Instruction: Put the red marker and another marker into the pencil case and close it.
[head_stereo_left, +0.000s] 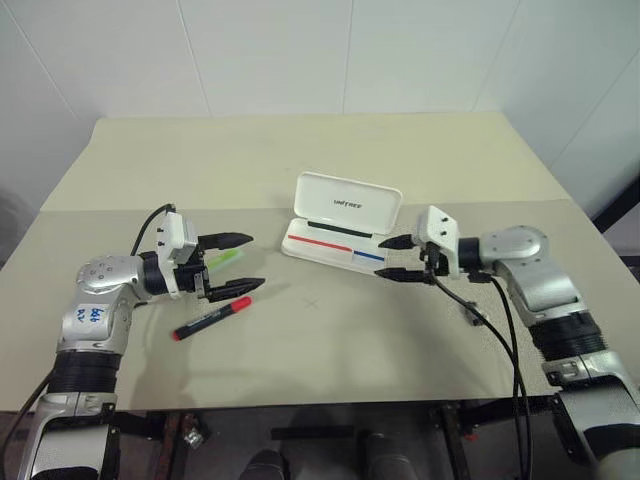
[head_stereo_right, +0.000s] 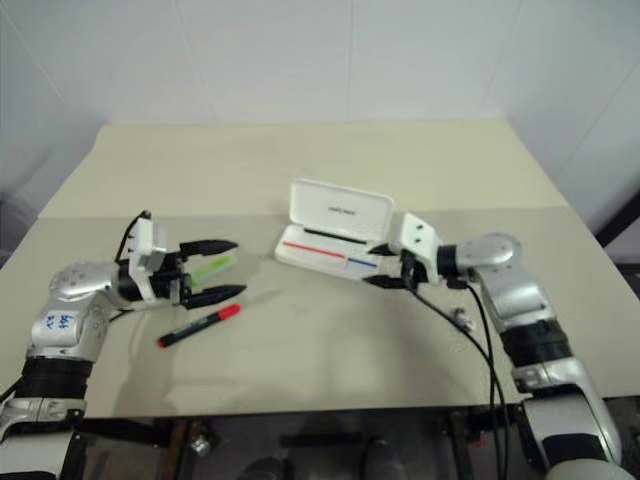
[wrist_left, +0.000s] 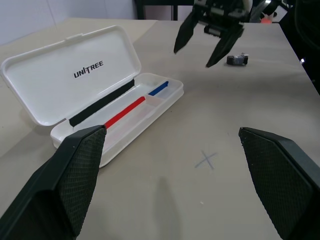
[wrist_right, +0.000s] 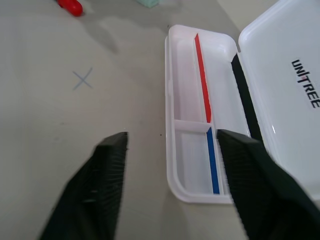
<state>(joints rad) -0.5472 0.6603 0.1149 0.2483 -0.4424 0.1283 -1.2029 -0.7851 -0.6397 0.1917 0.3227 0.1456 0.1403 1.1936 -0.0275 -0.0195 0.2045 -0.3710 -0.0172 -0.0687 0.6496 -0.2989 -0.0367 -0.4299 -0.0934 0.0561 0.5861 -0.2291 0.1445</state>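
Beside red marker (head_stereo_left: 212, 317), my left gripper (head_stereo_left: 232, 264) hovering spread wide; right gripper (head_stereo_left: 394, 257) parted, empty; risking nudging green highlighter (head_stereo_left: 224, 259) away.

The pencil case (wrist_left: 95, 80) is showing smooth, glossy white plastic. The table (head_stereo_left: 330, 350) is looking matt and beige. The left gripper's (wrist_left: 185, 175) fingers (wrist_left: 75, 175) are showing finely textured matt black pads. The red marker (head_stereo_left: 212, 318) is looking like smooth plastic.
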